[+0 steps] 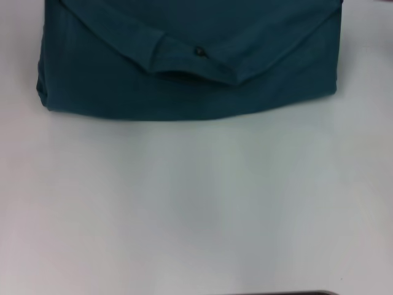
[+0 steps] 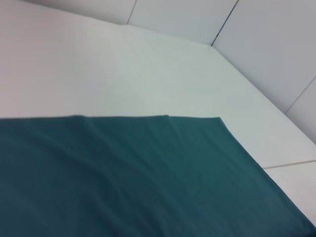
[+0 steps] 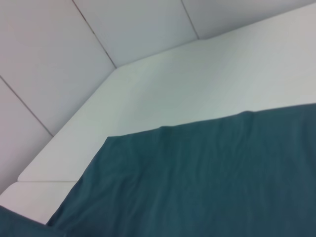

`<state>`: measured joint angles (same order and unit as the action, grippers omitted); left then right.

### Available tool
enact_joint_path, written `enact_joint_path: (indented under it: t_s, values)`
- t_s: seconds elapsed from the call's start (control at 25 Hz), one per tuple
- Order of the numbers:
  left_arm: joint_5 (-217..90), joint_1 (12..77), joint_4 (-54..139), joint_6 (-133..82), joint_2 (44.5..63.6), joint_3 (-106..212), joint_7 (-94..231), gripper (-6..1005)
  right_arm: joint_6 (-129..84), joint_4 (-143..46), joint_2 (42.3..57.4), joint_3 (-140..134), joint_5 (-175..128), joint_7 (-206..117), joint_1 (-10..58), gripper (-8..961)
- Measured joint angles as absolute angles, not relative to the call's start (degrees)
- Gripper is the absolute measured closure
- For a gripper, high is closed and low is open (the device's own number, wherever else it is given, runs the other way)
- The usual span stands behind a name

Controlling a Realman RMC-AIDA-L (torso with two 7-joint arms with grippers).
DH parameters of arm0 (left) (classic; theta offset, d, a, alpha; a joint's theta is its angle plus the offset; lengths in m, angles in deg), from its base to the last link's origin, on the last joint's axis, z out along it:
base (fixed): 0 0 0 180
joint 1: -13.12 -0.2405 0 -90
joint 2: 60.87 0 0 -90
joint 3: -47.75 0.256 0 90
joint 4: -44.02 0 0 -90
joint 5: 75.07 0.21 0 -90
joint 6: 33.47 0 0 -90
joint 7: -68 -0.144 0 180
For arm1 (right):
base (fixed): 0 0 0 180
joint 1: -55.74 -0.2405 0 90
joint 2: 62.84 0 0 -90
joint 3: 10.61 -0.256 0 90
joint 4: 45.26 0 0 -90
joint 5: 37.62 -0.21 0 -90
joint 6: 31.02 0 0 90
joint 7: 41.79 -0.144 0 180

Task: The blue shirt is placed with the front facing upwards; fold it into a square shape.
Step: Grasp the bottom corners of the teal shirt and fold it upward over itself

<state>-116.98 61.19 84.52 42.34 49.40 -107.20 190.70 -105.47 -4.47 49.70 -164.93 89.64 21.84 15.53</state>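
Head view is showing you the blue shirt point(image 1: 190, 67) folded and partly held up over the white tabletop point(image 1: 196, 203), collar and neck label point(image 1: 200, 51) facing up, no lettering showing. Neither gripper is showing in any view, so you can't tell how the jaws are standing. Wrist views are looking down at smooth teal cloth point(image 2: 138, 177) beside the tabletop's far corners. Risks you're facing: pinching only the top layer, dragging the stack askew, or nudging it off the far edge.

body: dark rounded edge point(image 1: 282, 293) at head view's bottom | arms, tools: unseen
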Motion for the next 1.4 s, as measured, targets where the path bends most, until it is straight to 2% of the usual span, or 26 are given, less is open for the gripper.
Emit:
enact_joint_path:
  t_s: [0.36,1.4]
  values:
    - [-117.01,62.64,83.53,38.77,49.05,-107.01,191.57,970,-103.89,-2.95,48.6,-162.38,89.36,18.7,14.41,946]
    - [-122.35,57.84,75.48,27.61,51.1,-106.94,186.36,970,-88.51,-17.58,49.64,-160.37,86.7,28.59,14.51,946]
